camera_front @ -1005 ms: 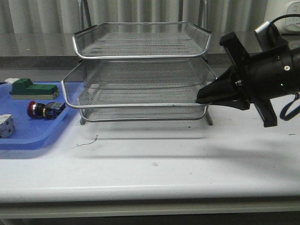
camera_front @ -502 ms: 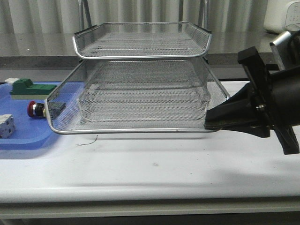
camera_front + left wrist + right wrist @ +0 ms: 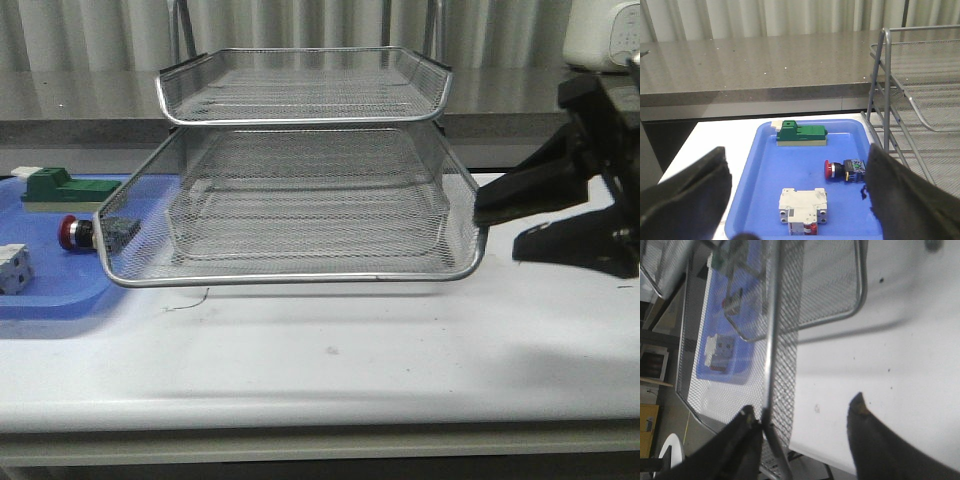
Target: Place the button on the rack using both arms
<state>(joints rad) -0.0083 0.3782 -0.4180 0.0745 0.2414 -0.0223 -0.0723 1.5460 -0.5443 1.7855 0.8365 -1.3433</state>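
Both tools gape wide, right tool (image 3: 497,228) beside rack (image 3: 300,275) rim corner.

I see the rack's (image 3: 300,200) middle tier now pulled out toward the lower part of the frame, its front rim reaching past the bottom tier and partly covering the button (image 3: 85,232). My right hand (image 3: 500,228) has spread its fingers and let go of the tier's right-hand corner, drawing back toward the frame's right edge.

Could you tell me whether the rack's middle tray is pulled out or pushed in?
Pulled out: in the front view the middle tray of the rack juts well forward of the top tier, overlapping the button.
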